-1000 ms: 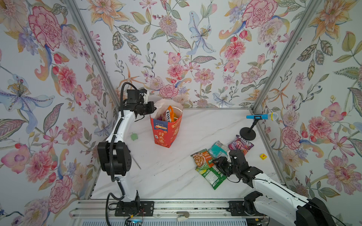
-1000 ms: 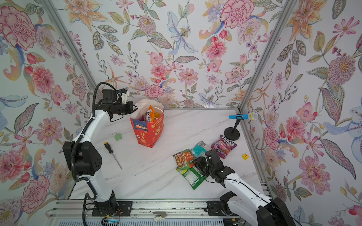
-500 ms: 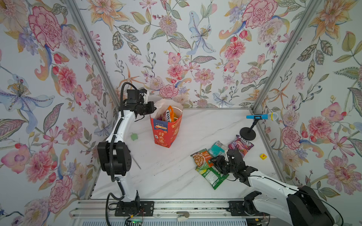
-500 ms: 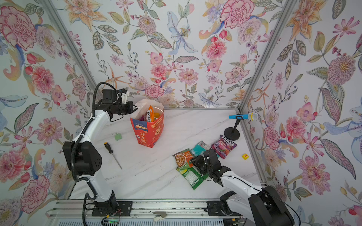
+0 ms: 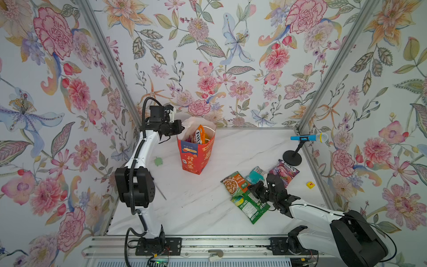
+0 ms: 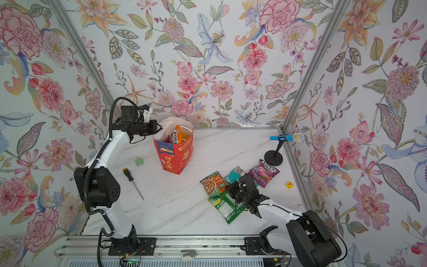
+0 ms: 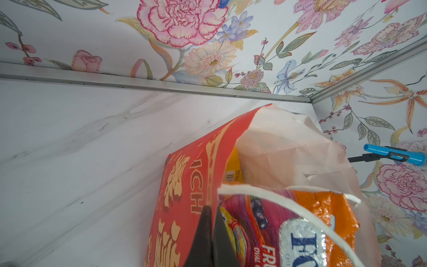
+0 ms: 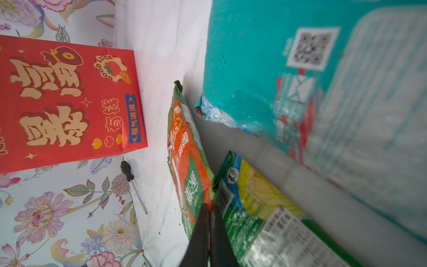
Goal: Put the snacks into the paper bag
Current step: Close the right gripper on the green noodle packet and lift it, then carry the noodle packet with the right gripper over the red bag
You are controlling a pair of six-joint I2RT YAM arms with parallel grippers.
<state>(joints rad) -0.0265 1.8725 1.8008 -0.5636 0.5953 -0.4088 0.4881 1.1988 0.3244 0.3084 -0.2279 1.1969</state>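
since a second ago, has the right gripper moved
Yes. The right gripper has shifted slightly left, away from the microphone stand and toward the paper bag, with its fingers now shut.

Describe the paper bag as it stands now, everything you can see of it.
The paper bag is red-orange paper with yellow Chinese characters, a blue side panel and a creased white inside. It stands upright on the marble table, towards the back left, with its mouth open and a white cord handle looping over the opening. Snack packets stick out of the top, one marked FOX'S. The left gripper is shut on the rim of its wall.
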